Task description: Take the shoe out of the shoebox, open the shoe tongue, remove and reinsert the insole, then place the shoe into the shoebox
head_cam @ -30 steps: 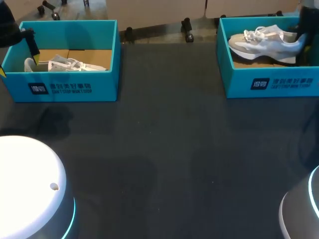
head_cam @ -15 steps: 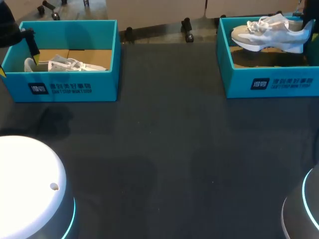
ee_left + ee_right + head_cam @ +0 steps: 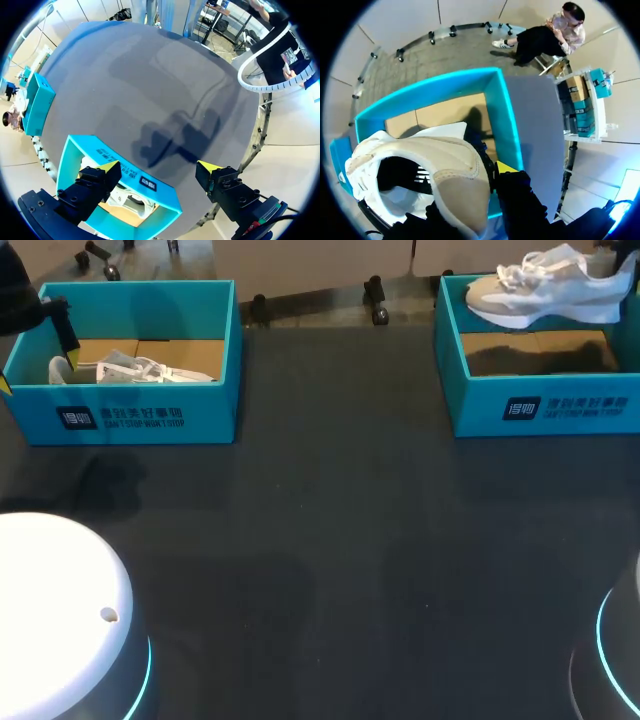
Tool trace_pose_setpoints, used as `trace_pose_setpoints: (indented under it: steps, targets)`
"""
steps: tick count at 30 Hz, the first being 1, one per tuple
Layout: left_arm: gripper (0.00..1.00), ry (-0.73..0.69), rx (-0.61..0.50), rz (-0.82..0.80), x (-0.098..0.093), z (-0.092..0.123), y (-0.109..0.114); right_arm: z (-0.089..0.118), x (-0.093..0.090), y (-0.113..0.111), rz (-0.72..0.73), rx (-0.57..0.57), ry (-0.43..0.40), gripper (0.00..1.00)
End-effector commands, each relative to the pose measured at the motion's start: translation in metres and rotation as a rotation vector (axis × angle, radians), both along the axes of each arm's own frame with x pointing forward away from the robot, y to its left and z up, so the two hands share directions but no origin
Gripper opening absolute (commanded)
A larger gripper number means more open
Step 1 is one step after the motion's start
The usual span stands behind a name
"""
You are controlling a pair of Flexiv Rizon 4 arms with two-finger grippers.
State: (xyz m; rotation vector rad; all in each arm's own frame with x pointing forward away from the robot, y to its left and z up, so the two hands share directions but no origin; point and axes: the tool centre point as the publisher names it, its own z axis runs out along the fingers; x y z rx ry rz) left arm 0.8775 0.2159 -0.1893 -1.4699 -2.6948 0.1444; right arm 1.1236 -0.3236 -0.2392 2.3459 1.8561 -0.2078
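At the far left, the left shoebox sits on the dark table. It is a blue box with no lid on it. A pale shoe, the left shoe, lies inside it on the brown floor of the box. It rests low in the box, upright.

The left gripper hangs above the near end of this box. Its two fingers stand wide apart and hold nothing. From the left wrist, one yellow tip is over the box's blue wall and the other is out over the bare table. The left shoe shows down in the box, under the gripper.

The middle of the table lies between the two boxes, which are well apart.

At the far right sits the right shoebox, blue like the first one. The right shoe is up in the air above it, apart from the box. It is pale with white laces, and its toe points toward the left box. Its dark shadow lies on the brown floor of the box.

The right gripper holds this shoe by the heel. One yellow tip presses on the outside of the heel. The other finger is mostly hidden by the shoe.
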Motion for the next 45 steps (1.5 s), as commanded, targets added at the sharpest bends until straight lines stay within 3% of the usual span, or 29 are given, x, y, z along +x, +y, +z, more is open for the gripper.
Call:
trace_pose_setpoints:
  steps: [1,13,29,37,45]
  targets:
    - [1.00,0.001,0.002,0.000,0.000,0.000,0.000,0.028,-0.014,0.006,0.015,-0.021,-0.059,0.00]
    - [1.00,0.001,0.002,0.000,0.000,0.000,0.000,0.056,-0.014,0.037,0.002,-0.014,-0.031,0.00]
    - [1.00,0.001,0.002,0.000,0.000,0.000,0.000,0.056,-0.014,0.037,0.002,-0.014,-0.031,0.00]
    - [1.00,0.001,0.002,0.000,0.000,0.000,0.000,0.079,-0.050,0.071,-0.005,-0.039,-0.037,0.00]
    - [1.00,0.001,0.002,0.000,0.000,0.000,0.000,0.082,-0.080,0.100,-0.019,-0.050,-0.040,0.00]
